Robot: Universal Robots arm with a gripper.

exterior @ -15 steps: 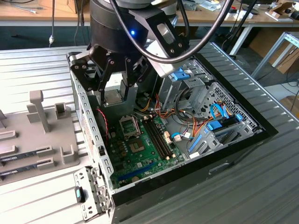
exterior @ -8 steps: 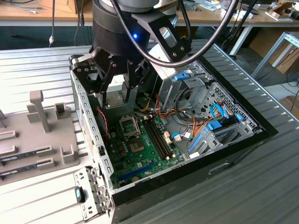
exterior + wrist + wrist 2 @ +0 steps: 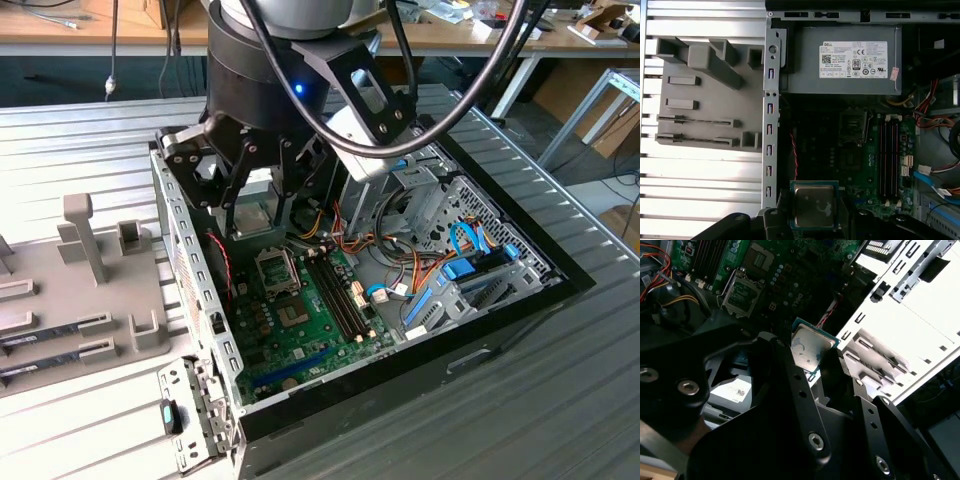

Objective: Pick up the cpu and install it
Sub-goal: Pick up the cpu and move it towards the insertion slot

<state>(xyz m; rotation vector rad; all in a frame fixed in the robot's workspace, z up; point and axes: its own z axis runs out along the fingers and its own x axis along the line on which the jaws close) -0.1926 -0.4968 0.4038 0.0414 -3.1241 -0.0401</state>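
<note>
Fingers (image 3: 799, 390) grip the cpu (image 3: 810, 347) by its edges, silvery top facing upward.

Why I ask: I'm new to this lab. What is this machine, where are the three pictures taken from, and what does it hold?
It is a robot arm ending in a gripper. The exterior view comes from a camera off the arm; both wrist views come from cameras riding on the arm. On the ribbed table lie an open computer case and, on the exterior view's left, a grey tray. The gripper is shut on the cpu, held above the case, not yet in the motherboard's socket.
</note>
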